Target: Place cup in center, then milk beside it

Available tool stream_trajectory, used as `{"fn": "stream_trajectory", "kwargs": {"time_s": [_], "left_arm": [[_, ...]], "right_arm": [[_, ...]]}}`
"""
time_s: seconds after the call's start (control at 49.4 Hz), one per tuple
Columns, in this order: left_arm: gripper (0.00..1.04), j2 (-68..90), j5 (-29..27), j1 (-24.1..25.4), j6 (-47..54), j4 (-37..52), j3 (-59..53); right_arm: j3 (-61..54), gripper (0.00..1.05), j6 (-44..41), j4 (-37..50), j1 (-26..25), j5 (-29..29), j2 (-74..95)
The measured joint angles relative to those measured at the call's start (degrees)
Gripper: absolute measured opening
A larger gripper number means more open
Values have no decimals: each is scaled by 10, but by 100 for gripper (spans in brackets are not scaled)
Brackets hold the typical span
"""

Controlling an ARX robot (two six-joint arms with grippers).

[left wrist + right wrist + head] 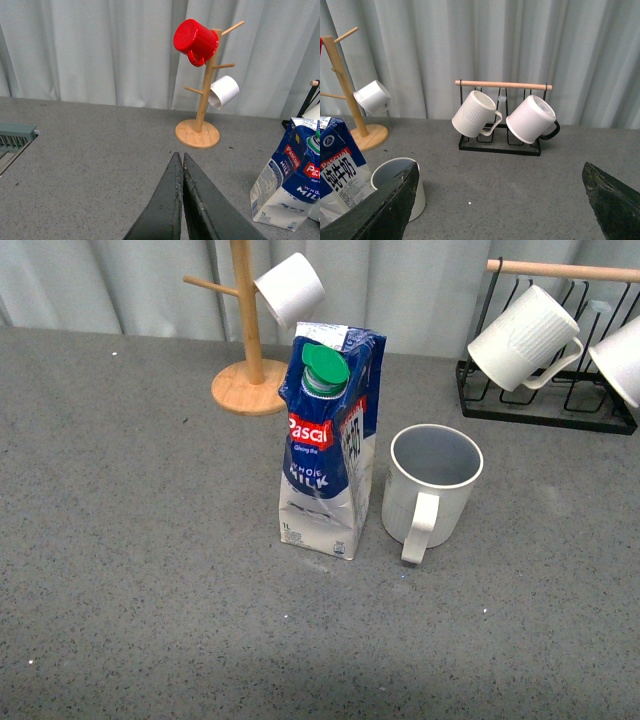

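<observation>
Cup: the large cream-white smooth mug (432, 490) stands upright mid-worktop (140, 540), the tall dented blue-and-white milk carton (327, 450) just beside it, both clear of all fingers. Left fingers (182, 165) are pressed together, empty; right fingers (600, 187) are spread wide, empty. Both placements look done.

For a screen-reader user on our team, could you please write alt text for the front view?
A tall blue-and-white milk carton with a green cap stands on a grey table, with a cream-white mug upright close beside it, handle toward the camera. Behind them are a wooden mug tree holding a small white cup and a black rack with ribbed white mugs.
</observation>
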Motion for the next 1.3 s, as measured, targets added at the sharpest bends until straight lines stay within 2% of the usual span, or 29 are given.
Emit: {"fn": "stream_trajectory", "kwargs": {"time_s": [0.263, 0.344, 0.466, 0.729, 0.83, 0.911, 1.033, 1.296], "left_arm": [[4, -33, 0, 0, 0, -33, 0], [4, -107, 1, 0, 0, -125, 0], [4, -130, 1, 0, 0, -135, 0], [42, -130, 1, 0, 0, -136, 0], [67, -131, 1, 0, 0, -136, 0], [78, -131, 1, 0, 0, -136, 0], [100, -131, 1, 0, 0, -136, 0], [98, -131, 1, 0, 1, -136, 0]], "right_arm": [[0, 95, 0, 0, 0, 0, 0], [0, 95, 0, 0, 0, 0, 0], [0, 95, 0, 0, 0, 0, 0], [0, 95, 0, 0, 0, 0, 0], [0, 95, 0, 0, 0, 0, 0], [0, 95, 0, 0, 0, 0, 0], [0, 95, 0, 0, 0, 0, 0], [0, 95, 0, 0, 0, 0, 0]]}}
